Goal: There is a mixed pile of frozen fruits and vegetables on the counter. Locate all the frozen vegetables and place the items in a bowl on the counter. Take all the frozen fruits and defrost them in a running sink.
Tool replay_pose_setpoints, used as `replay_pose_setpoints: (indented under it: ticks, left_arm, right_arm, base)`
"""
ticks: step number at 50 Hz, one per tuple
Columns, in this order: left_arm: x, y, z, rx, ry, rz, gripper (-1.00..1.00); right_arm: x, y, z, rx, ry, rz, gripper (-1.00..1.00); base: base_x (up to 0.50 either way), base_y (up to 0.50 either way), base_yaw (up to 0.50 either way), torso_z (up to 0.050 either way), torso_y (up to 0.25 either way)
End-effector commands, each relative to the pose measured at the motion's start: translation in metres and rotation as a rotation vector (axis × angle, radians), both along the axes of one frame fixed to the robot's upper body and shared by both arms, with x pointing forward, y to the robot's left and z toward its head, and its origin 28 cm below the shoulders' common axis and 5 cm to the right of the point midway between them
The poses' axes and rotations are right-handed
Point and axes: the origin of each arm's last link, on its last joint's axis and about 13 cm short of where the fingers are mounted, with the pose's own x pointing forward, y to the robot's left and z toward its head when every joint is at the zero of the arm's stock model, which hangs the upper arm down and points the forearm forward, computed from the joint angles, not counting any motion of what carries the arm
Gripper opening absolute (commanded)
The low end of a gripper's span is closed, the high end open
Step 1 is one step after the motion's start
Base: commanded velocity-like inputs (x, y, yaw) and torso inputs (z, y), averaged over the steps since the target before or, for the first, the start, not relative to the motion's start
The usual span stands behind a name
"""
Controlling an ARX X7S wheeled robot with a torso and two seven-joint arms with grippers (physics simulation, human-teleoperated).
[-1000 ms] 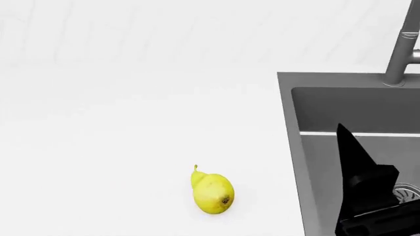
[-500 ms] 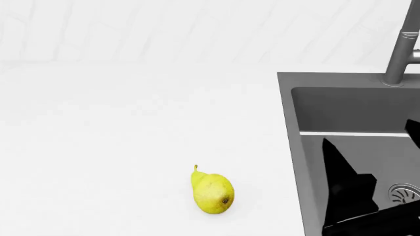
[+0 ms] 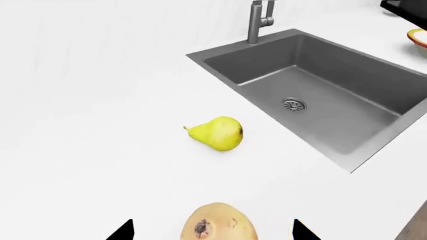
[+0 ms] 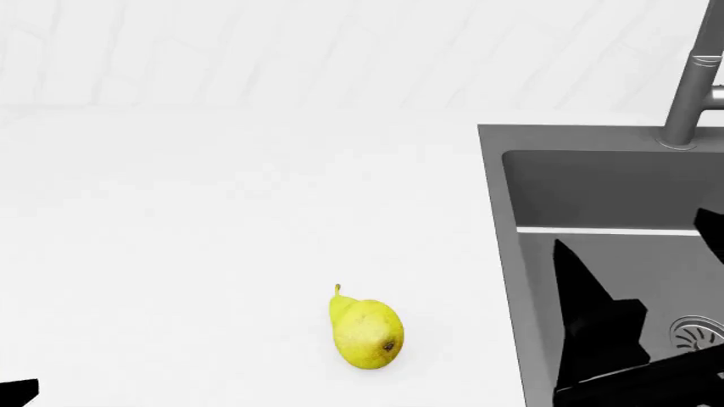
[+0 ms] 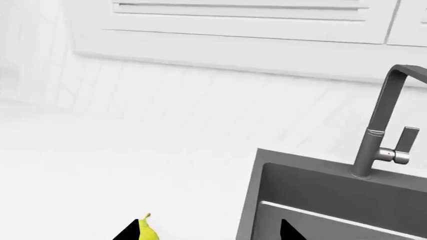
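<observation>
Left gripper [image 3: 211, 231] fingers spread wide around a peach-toned fruit [image 3: 219, 223], apparently not gripping. Right gripper [image 4: 633, 305] open, empty, above the sink [image 4: 611, 254]. Yellow pear [image 4: 365, 331] lies on the counter [image 4: 226, 237] near the sink.

Behind my counter I see a white tiled wall [image 5: 167, 95] running along the back. Above it hang white upper cabinets [image 5: 253, 25] with grooved panel fronts. A dark object's corner [image 3: 405, 7] shows far off past the basin; I cannot tell what it is.
</observation>
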Motion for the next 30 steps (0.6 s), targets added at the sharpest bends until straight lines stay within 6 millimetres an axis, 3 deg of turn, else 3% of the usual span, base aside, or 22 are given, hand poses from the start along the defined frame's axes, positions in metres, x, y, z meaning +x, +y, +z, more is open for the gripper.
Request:
replay_pose_setpoints:
  ticks: [1,11,30]
  left_arm:
    - [0.011,-0.010,-0.008,0.005,0.034,-0.010,1.00]
    - [0.024,-0.015,-0.017,0.009,0.055,0.010,1.00]
    - [0.026,-0.021,-0.042,0.014,0.116,0.000,1.00]
  right_arm:
    - [0.000,0.001,0.001,0.011,0.006,0.002,1.00]
    - [0.001,0.002,-0.001,0.014,0.012,0.005,1.00]
    - [0.001,0.002,-0.005,0.011,0.018,0.001,1.00]
  base:
    - [0.00,0.00,0.00,0.000,0.000]
    - [0.00,0.00,0.00,0.000,0.000]
    - [0.00,0.00,0.00,0.000,0.001]
